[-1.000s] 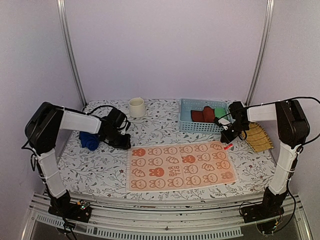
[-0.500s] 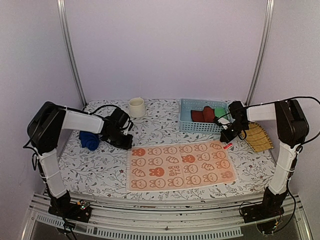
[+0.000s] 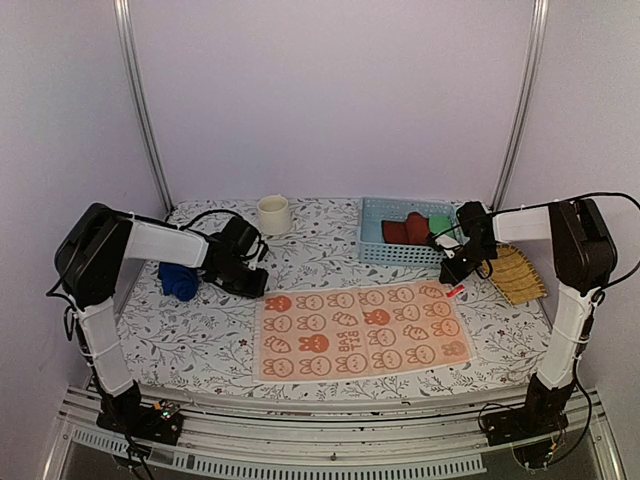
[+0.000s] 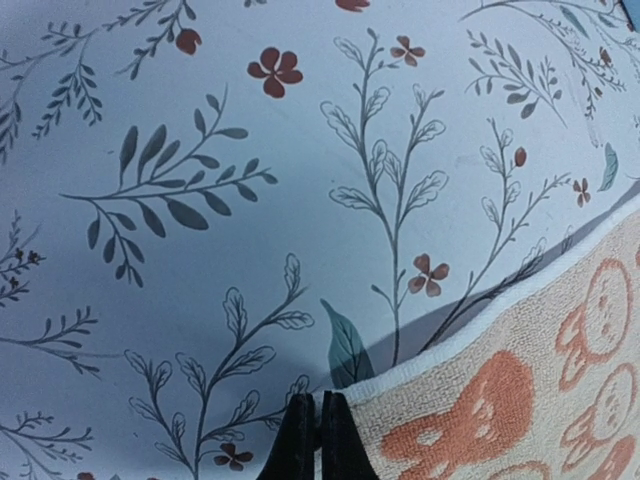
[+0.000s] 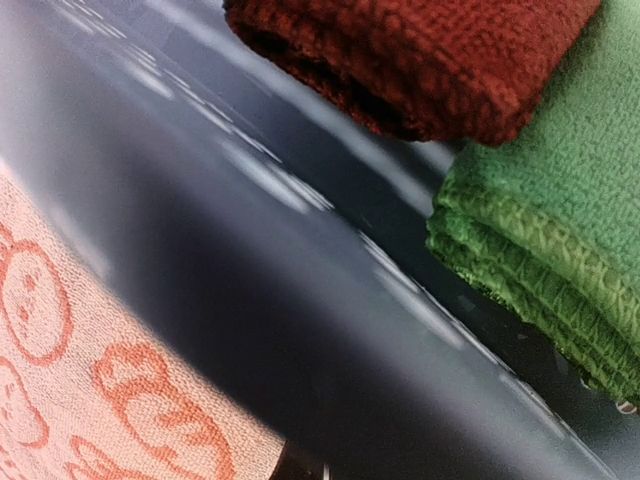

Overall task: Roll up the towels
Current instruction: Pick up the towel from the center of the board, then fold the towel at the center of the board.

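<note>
The orange towel (image 3: pixel 360 335) with darker orange rabbit shapes lies flat in the middle of the table. My left gripper (image 3: pixel 260 288) is at its far left corner. In the left wrist view the left gripper (image 4: pixel 314 440) is shut, pinching the towel's white-hemmed corner (image 4: pixel 480 400), which is lifted a little off the table. My right gripper (image 3: pixel 452 282) is at the far right corner, beside a small red tag (image 3: pixel 457 292). In the right wrist view the right gripper (image 5: pixel 310 470) barely shows, pressed together at the towel's edge (image 5: pixel 90 390). The blue towel (image 3: pixel 178 281) lies rolled at the left.
A blue basket (image 3: pixel 372 250) at the back holds a red roll (image 3: pixel 406 229) (image 5: pixel 430 50) and a green roll (image 3: pixel 438 222) (image 5: pixel 550 220); its wall is close in front of the right gripper. A white cup (image 3: pixel 274 214) stands at the back. A yellow woven mat (image 3: pixel 517 272) lies at the right.
My left gripper has slid a little to the right, onto the orange towel's far left corner. The right arm and the towel have hardly moved.
</note>
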